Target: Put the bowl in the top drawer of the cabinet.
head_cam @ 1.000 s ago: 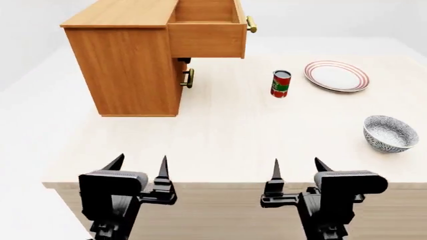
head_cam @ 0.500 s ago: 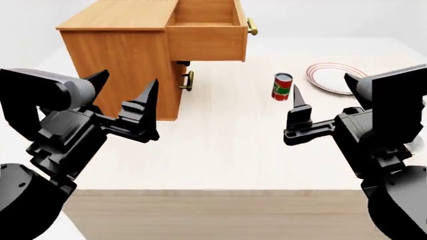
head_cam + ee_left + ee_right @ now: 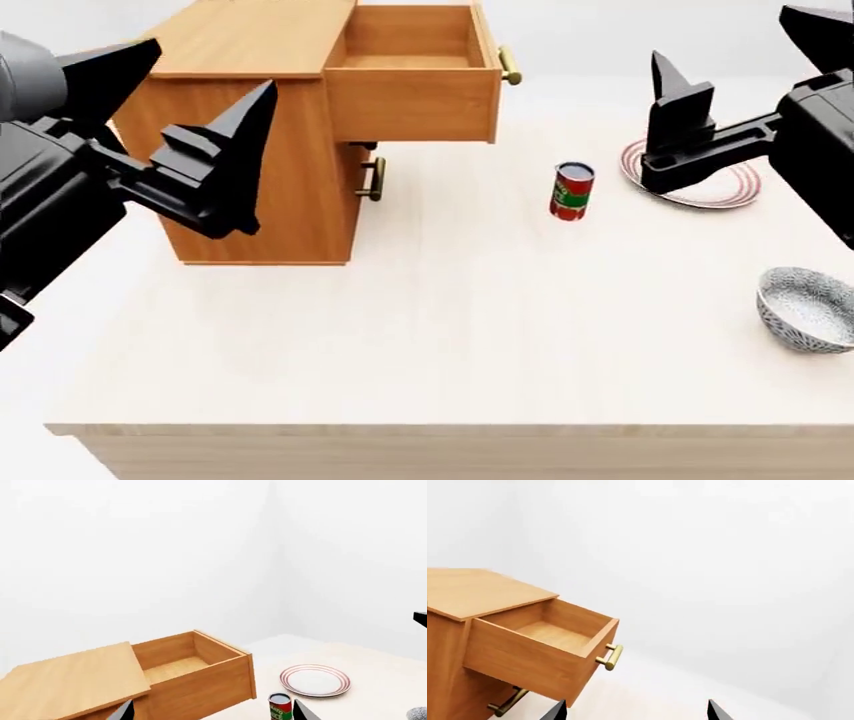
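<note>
Left end effector (image 3: 200, 140) raised, fingers spread wide, empty. Cabinet (image 3: 247, 140) far-left on desk (image 3: 441, 330), top drawer (image 3: 414, 75) pulled open, empty. Right end effector (image 3: 741, 75) spread wide, empty. Bowl (image 3: 807, 308): small, deep, blue-grey speckled, upright near desk's right edge.

The cabinet (image 3: 254, 150) is smooth orange-brown wood with fine grain and a soft satin finish. The top drawer (image 3: 414, 85) is the same wood, with a shiny brass bar handle (image 3: 506, 64). The table (image 3: 441, 330) is pale, matt wood. The bowl (image 3: 807, 308) at 4 o'clock looks like glazed speckled ceramic. The can (image 3: 573, 191) has a glossy printed label. The plate (image 3: 741, 185) is smooth white ceramic. Both grippers are matt black.
</note>
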